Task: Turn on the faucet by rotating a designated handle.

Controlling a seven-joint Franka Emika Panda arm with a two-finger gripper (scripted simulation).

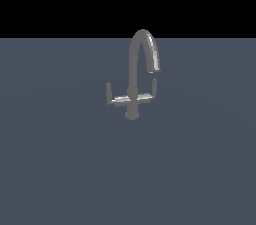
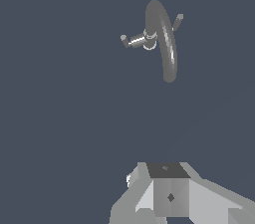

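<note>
The faucet [image 1: 134, 81] is a small grey tap with a tall arched spout and a round base, standing mid-scene in the exterior view. Its outlet end points to the exterior view's right. The handle [image 1: 148, 95] is the thin lever on that side, with an upturned tip. The twin lever [image 1: 114, 98] points the opposite way. In the wrist view the faucet [image 2: 164, 39] is seen from above, and the handle [image 2: 177, 20] passes partly under the spout. My gripper [image 2: 169, 200] shows its grey fingers at the picture's edge, far from the faucet. Its fingertips are visible, close together.
The faucet stands on a flat, plain dark grey-blue surface [image 1: 60, 169] that fills both views. A black background lies beyond its far edge in the exterior view. The arm does not show in the exterior view.
</note>
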